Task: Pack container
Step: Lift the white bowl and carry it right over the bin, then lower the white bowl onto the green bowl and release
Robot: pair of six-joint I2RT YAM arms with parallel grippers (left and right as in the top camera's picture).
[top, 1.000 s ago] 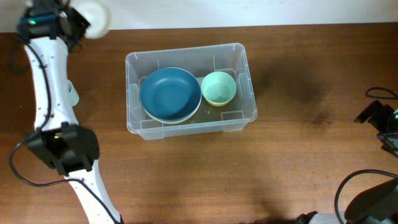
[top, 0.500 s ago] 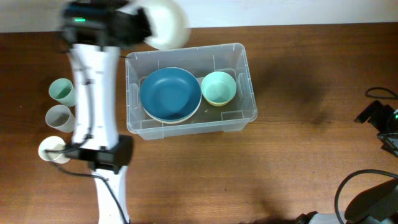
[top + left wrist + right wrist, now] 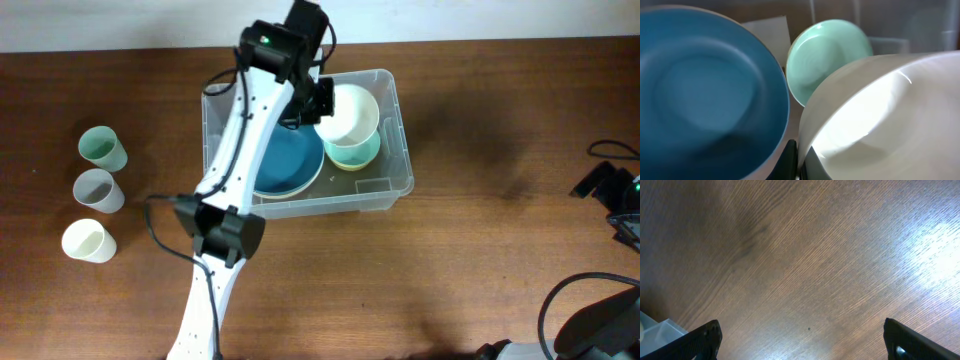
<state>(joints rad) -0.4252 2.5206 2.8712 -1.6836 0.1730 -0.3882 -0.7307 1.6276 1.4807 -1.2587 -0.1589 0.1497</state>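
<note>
table (image 3: 480,250): brown wood | bin (image 3: 398,150): clear, sits mid-table toward the back | blue bowl (image 3: 290,165): inside it | left claw (image 3: 318,100): clamped on a white bowl (image 3: 348,110), hanging right over the green bowl (image 3: 358,152) in the bin | right claw (image 3: 802,340): wide open above bare wood, well away | three cups (image 3: 95,190): lined up out left

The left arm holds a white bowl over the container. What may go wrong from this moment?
1. The white bowl hangs over the green bowl; released from here, it may strike it or land tilted on its rim.
2. The left gripper seems to pinch only the white bowl's edge, so it might slip.
3. The blue bowl beside it takes much of the container, leaving little free floor.
</note>
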